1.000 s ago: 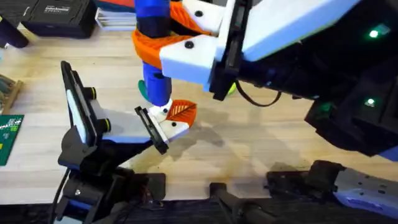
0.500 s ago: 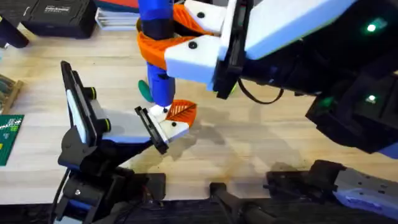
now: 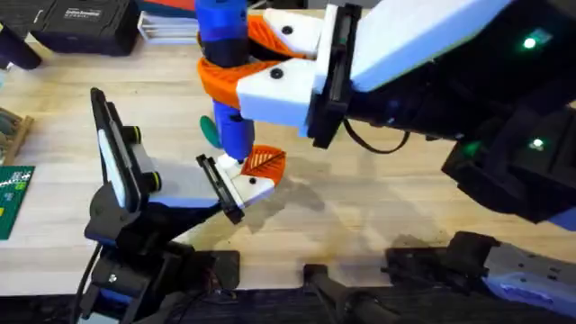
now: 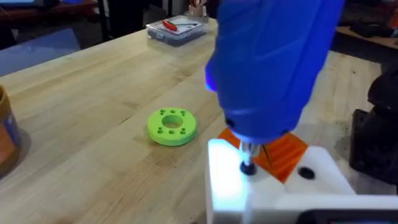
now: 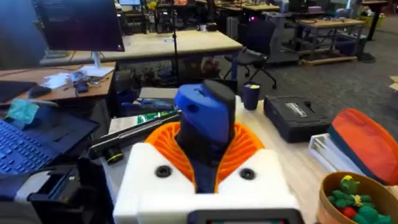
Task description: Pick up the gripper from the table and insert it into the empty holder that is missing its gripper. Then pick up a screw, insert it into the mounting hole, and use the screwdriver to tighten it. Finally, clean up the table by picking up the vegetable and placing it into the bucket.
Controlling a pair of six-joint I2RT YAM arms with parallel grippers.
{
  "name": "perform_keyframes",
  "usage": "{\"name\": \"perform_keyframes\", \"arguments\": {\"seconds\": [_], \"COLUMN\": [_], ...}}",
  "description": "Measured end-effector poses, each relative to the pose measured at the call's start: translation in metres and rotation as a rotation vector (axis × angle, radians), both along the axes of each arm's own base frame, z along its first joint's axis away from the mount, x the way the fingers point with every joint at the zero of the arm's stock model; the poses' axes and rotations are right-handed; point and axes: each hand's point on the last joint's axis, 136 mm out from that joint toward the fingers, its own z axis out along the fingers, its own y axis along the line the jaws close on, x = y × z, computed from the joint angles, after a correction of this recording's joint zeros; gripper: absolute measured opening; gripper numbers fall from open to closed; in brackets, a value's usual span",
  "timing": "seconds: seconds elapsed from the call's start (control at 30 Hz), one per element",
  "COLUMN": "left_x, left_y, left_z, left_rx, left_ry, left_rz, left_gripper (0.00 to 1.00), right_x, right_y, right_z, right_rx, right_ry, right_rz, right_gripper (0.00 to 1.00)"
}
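The right gripper (image 3: 236,63), reaching across from the right side high above the table (image 3: 378,207), is closed around the screwdriver (image 3: 225,72) and holds it upright, tip on the white holder (image 3: 245,184) beside the orange gripper (image 3: 264,161); the left gripper's opening I cannot tell.

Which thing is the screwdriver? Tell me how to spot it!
Look at the wooden table, then at the right gripper, white with orange pads. It pinches the screwdriver, a fat blue pen standing upright, tip down on the white holder. Nothing nearby is as blue.
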Motion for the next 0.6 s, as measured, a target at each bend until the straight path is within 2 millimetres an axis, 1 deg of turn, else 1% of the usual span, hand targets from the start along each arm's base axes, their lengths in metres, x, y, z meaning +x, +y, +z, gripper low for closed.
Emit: {"name": "perform_keyframes", "arguments": {"seconds": [0.47,0.6], "left_x": [-0.0003,-0.0011], "left_y": [-0.0003,-0.0009], "left_z": [0.0001,0.0000], "left_rx": [-0.002,-0.002], "left_ry": [0.002,0.003], "left_rz": [-0.001,-0.007], "left_gripper": [0.014,0.014], "right_x": [0.0018,-0.0012], "right_y": [0.0001,0.0012], "right_z": [-0.0023,-0.0008], "right_rx": [-0.006,-0.002], "right_ry": [0.006,0.001], "right_rz": [-0.003,0.010], "right_gripper": [0.115,0.115]}}
